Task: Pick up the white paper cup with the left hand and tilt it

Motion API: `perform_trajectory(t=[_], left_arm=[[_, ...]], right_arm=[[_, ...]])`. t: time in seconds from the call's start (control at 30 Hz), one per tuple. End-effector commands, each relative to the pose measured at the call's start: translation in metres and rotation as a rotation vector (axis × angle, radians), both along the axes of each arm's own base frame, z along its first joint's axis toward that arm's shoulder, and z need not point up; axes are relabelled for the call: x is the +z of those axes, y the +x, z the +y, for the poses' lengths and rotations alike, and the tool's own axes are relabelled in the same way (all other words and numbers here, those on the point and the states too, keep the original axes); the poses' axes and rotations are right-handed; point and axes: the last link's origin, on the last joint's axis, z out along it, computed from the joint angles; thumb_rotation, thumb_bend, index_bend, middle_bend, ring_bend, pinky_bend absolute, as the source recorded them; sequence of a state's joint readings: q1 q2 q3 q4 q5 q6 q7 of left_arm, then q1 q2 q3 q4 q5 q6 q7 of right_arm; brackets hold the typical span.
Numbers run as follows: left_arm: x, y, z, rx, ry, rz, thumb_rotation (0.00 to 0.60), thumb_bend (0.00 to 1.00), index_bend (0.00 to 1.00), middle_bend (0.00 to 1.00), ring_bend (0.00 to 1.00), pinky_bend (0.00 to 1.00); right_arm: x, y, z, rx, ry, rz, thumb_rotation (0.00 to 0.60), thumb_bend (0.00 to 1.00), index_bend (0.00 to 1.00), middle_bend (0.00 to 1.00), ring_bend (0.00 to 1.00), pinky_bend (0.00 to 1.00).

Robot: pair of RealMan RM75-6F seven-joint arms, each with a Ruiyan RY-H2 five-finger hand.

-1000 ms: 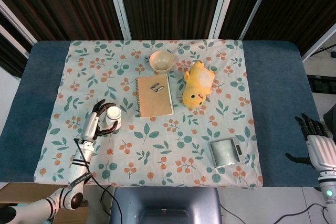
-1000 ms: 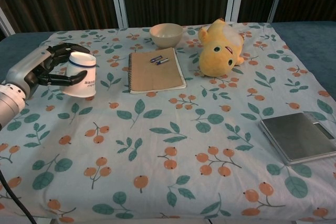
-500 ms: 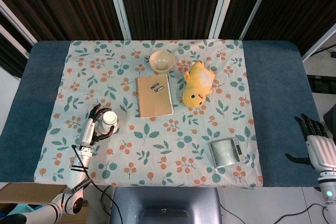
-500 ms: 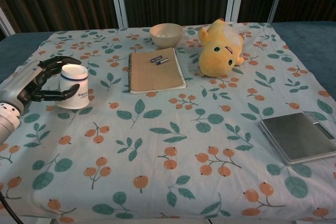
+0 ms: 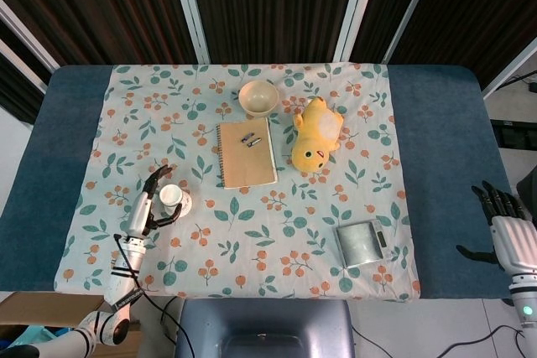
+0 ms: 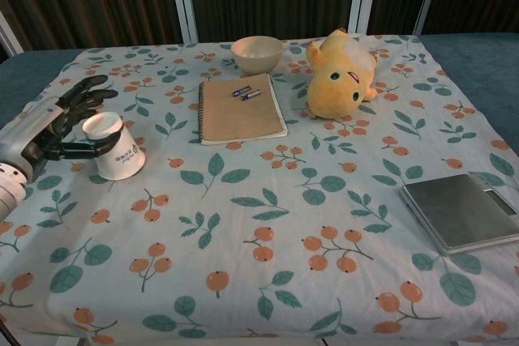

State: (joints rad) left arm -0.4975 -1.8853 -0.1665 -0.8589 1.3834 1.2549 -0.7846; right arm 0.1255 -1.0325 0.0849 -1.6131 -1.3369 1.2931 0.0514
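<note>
White paper cup (image 6: 114,154) tilted, base turned toward the left hand (image 6: 50,128), mouth low on the floral cloth (image 6: 268,200) at the near-left of the surface (image 5: 436,106). Left hand lies low beside it: thumb under the base side, upper fingers spread apart above it. Contact with the cup is not resolvable in either view, so a grip cannot be told. Right hand (image 5: 506,228) hangs off the right edge, fingers extended and apart, holding nothing. Silver scale at the near-right. Further back: brown notebook (image 6: 240,108), yellow plush toy (image 6: 340,74), beige bowl (image 6: 256,53).
</note>
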Motion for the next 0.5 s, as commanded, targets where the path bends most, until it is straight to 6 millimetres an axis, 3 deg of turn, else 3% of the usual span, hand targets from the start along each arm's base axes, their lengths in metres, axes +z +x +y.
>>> perform_trajectory(t=[0.03,0.17,0.27,0.37,0.5], left_arm=[[0.003,0.0,0.0,0.005,0.004,-0.013,0.6,0.36,0.0,0.07,0.0,0.07],[0.012,0.006,-0.002,-0.033,0.026,-0.012,0.6,0.35,0.0,0.05,0.0,0.09],[0.031,0.015,-0.006,-0.11,0.059,0.042,0.6,0.35,0.0,0.01,0.0,0.06],[0.06,0.016,-0.013,-0.158,0.102,0.203,0.6,0.36,0.0,0.0,0.0,0.07],[0.113,0.006,-0.031,-0.136,0.127,0.565,0.6,0.37,0.0,0.0,0.0,0.02]], right_arm=[[0.002,0.001,0.001,-0.002,-0.004,-0.002,0.6,0.11,0.0,0.0,0.0,0.0],[0.006,0.003,0.003,0.003,-0.018,-0.015,0.6,0.11,0.0,0.0,0.0,0.0],[0.008,0.003,0.003,0.011,-0.031,-0.012,0.6,0.11,0.0,0.0,0.0,0.0],[0.006,0.001,0.004,0.012,-0.028,-0.013,0.6,0.11,0.0,0.0,0.0,0.0],[0.003,-0.003,0.004,0.022,-0.028,-0.009,0.6,0.11,0.0,0.0,0.0,0.0]])
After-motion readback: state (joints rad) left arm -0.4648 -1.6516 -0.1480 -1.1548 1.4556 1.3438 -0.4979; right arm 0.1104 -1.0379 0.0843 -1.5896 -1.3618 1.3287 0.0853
